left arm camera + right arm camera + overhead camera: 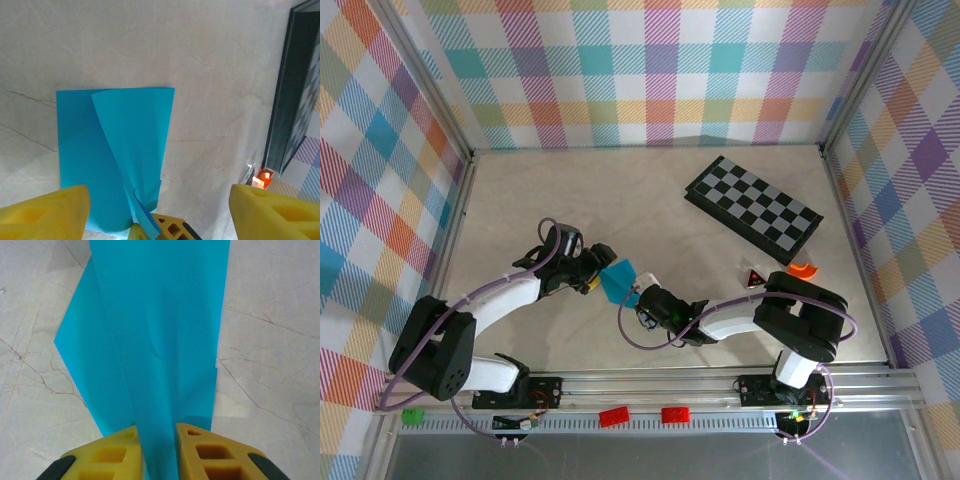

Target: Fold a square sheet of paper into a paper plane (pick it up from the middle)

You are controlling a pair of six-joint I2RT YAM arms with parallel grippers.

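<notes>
The square sheet of paper [618, 281] is cyan-blue and folded, lying on the marble-look table between the two grippers. In the left wrist view the sheet [85, 150] lies flat with one tapering flap [135, 135] lifted off it. My right gripper [156, 432] is slightly open around the narrow end of that flap [160, 340], and its yellow fingers [167, 229] show at the bottom centre of the left wrist view. My left gripper [157, 200] stands open and wide just left of the paper [590, 275], its fingers straddling the sheet's near edge without pinching it.
A black-and-grey checkered board [752, 208] lies at the back right. A small orange curved piece [802, 269] and a red-triangle token [753, 277] sit just behind my right arm. Red bricks [614, 416] rest on the front rail. Plaid walls enclose the table.
</notes>
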